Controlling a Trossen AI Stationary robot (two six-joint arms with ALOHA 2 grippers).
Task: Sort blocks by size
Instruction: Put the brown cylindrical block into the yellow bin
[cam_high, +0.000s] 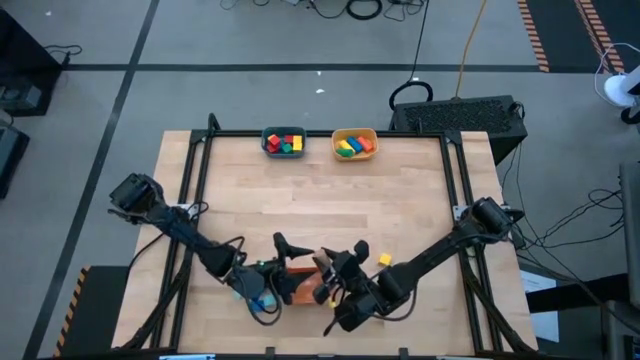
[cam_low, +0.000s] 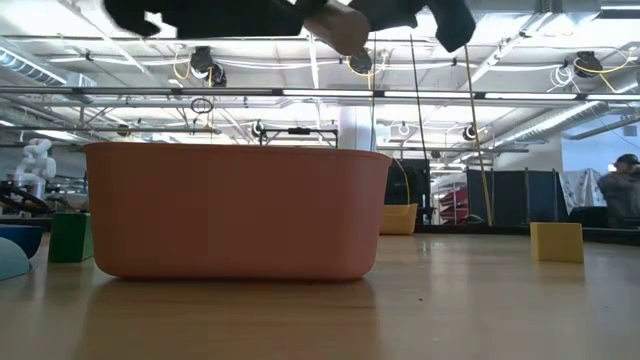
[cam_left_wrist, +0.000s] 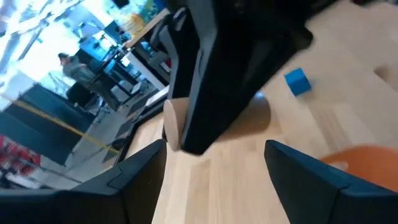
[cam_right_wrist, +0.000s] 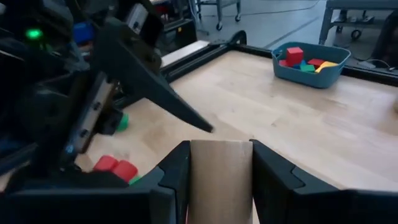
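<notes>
My right gripper (cam_high: 330, 268) is shut on a plain wood block (cam_right_wrist: 221, 177) near the table's near edge, over the orange bowl (cam_low: 235, 215). My left gripper (cam_left_wrist: 214, 180) is open and empty just to the left of it, facing the wood block (cam_left_wrist: 174, 121). A yellow cube (cam_high: 385, 260) rests on the table to the right of the bowl, and a green block (cam_low: 70, 237) to its left. A blue cube (cam_left_wrist: 297, 81) lies on the table. Two red blocks (cam_right_wrist: 115, 167) show below the left arm. My right gripper pinches the wood block by two opposite sides (cam_right_wrist: 194, 180) between its two fingers. The fingers come slanting from the table's near right. The block is lifted clear and hangs above the orange bowl's rim (cam_low: 345, 28).
A teal bowl (cam_high: 283, 143) and a yellow bowl (cam_high: 354, 144), each with several blocks, stand at the table's far edge. The two arms are close together over the orange bowl (cam_high: 298, 288). Bare wood lies in the table's middle. A person shows in the room, far right (cam_low: 620, 190).
</notes>
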